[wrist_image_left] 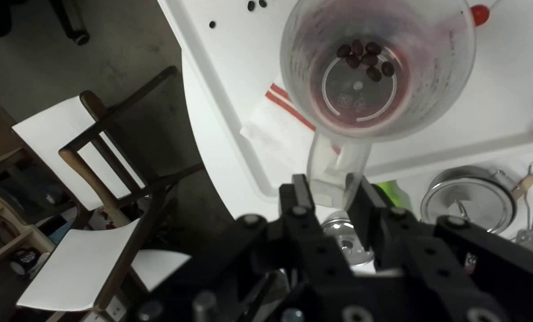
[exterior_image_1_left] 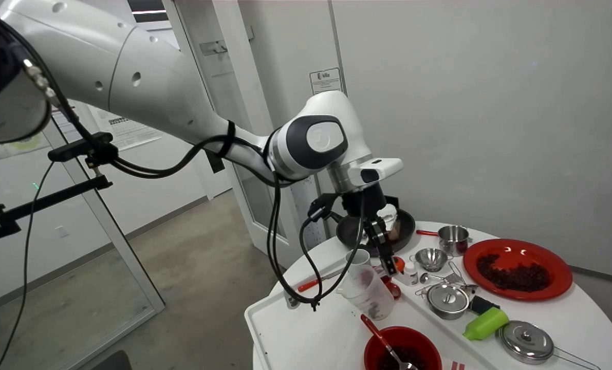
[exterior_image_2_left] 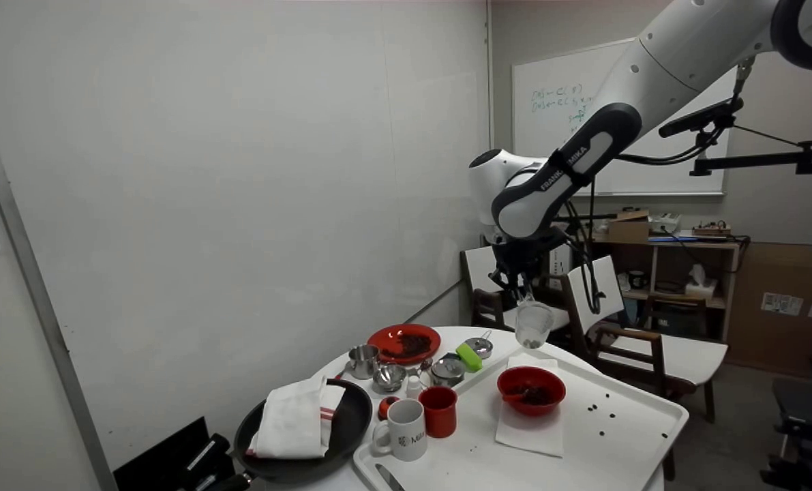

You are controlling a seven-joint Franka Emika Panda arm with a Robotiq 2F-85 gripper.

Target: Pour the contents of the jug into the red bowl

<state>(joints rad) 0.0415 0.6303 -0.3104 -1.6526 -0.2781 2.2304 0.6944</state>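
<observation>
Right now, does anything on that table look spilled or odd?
Yes: several dark bean-like bits lie scattered on the white tray beside the red bowl. Similar ones sit in the jug, so these look spilled.

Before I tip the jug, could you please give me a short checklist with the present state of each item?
1. Grip: ok; the gripper holds the jug by its handle.
2. Contents: ok; dark beans lie at the jug's bottom.
3. Target: ok; the red bowl stands upright on a white cloth.
4. Clear opening: not ok; a red-handled spoon rests in the bowl.
5. Tidy tray: not ok; loose beans lie on it.
6. Alignment: cannot tell whether the jug is squarely over the bowl.
</observation>
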